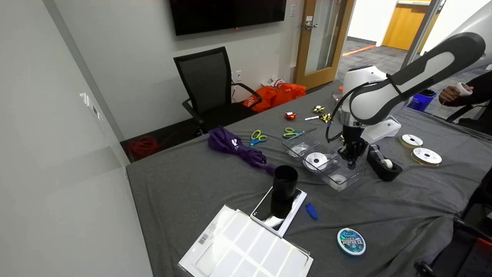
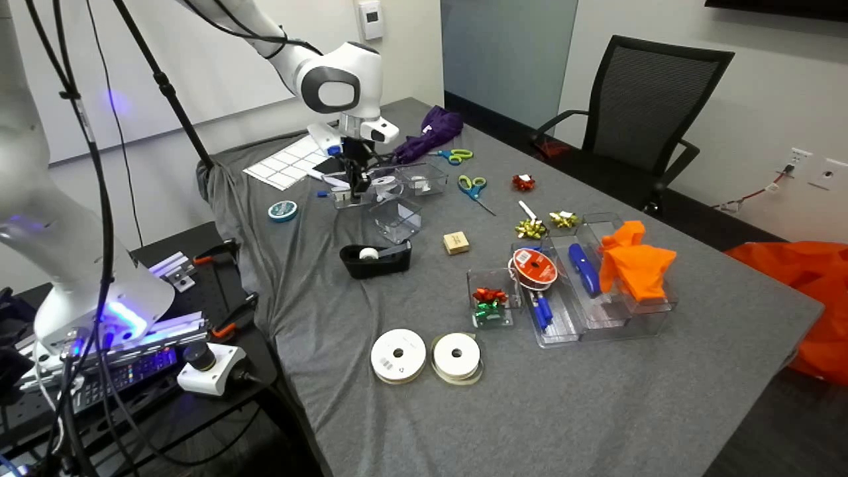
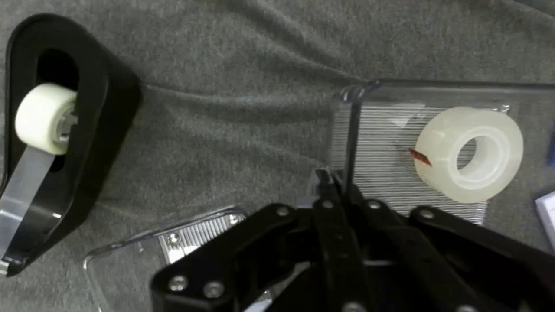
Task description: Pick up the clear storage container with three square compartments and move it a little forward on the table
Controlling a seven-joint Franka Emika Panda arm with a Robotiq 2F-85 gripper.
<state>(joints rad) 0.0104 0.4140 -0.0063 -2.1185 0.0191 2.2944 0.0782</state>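
The clear storage container [image 1: 355, 179] has three square cells in a row on the dark grey table [image 1: 184, 184]. It also shows in an exterior view [image 2: 434, 183]. A roll of tape [image 3: 472, 154] lies in the end cell, a white spool [image 1: 316, 160] in the middle, whitish bits in the far cell. My gripper [image 1: 351, 165] is over the tape-roll end, also seen in an exterior view [image 2: 358, 193]. In the wrist view the fingers [image 3: 341, 184] are shut on that cell's outer wall, rim between them. I cannot tell whether the container's bottom touches the cloth.
A black tape dispenser [image 3: 108, 99] and a small clear box [image 2: 399, 222] lie close beside the gripper. A purple umbrella [image 1: 238, 148], scissors [image 1: 258, 137] and a black cup [image 1: 285, 181] on a white box are near the container. Ribbon spools [image 2: 399, 364] lie farther off.
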